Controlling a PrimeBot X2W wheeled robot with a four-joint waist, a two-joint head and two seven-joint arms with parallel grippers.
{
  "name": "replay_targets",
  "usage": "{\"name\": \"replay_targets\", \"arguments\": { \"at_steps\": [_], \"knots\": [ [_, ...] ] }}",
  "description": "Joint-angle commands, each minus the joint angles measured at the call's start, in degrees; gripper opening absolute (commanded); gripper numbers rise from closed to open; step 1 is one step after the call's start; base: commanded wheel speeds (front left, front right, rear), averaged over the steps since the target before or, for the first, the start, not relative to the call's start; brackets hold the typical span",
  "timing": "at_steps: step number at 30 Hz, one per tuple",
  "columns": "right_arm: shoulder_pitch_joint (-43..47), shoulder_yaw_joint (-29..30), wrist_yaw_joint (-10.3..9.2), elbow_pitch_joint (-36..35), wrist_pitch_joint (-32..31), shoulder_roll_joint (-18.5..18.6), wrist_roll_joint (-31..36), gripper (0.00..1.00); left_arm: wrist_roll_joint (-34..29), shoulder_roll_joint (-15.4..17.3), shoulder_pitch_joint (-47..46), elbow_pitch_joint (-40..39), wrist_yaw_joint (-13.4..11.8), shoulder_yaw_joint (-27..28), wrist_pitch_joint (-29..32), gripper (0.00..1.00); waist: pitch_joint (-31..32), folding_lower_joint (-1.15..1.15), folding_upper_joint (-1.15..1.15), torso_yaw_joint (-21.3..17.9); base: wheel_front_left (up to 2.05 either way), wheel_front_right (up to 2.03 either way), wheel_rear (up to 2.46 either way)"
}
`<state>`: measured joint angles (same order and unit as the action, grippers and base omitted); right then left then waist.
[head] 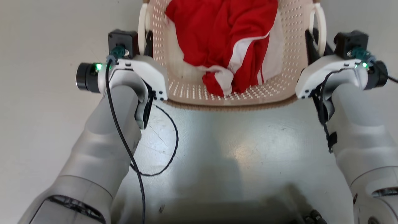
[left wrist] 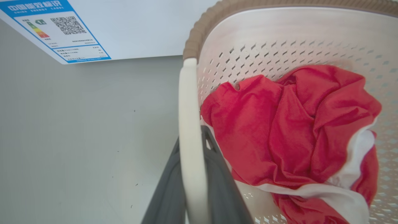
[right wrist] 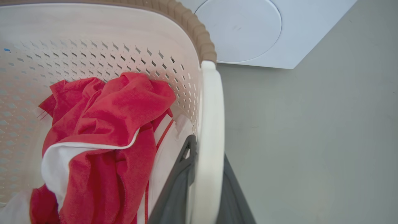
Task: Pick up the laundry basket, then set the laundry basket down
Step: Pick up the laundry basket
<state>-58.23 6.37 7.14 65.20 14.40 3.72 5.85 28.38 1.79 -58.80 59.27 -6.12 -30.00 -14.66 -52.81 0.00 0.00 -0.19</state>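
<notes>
The laundry basket (head: 289, 62), cream-white and perforated with a brown woven-look rim, sits straight ahead at the top of the head view. A crumpled red and white garment (head: 224, 40) lies in it. My left gripper (head: 146, 43) is shut on the basket's white left loop handle (head: 142, 28). In the left wrist view that handle (left wrist: 189, 109) runs between the two dark fingers (left wrist: 168, 193). My right gripper (head: 312, 40) is shut on the right loop handle (head: 321, 28). The right wrist view shows this handle (right wrist: 211, 118) clamped between its fingers (right wrist: 177, 186). Whether the basket rests on the floor I cannot tell.
A white washing machine (left wrist: 140, 28) with a blue energy label (left wrist: 56, 29) stands just beyond the basket, and its small round cover (right wrist: 239, 28) shows in the right wrist view. Pale grey floor (head: 236, 149) lies between me and the basket. A black cable (head: 174, 140) loops off my left forearm.
</notes>
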Motion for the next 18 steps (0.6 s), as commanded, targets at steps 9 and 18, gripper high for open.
{"name": "replay_targets", "arguments": {
  "at_steps": [9,18],
  "knots": [
    [7.0,-6.5,0.35,5.2,0.6,-0.8,-3.4,0.0,4.7,1.1,7.9,3.0,0.4,-2.9,-0.3,0.0,9.8,0.0,0.0,1.0,0.0,0.0,0.0],
    [14.6,-13.7,0.35,7.8,-3.4,-0.8,-9.5,0.0,10.2,1.1,16.9,6.1,1.7,-8.2,-0.3,0.0,24.0,0.0,0.0,0.7,0.0,0.0,0.0]
  ]
}}
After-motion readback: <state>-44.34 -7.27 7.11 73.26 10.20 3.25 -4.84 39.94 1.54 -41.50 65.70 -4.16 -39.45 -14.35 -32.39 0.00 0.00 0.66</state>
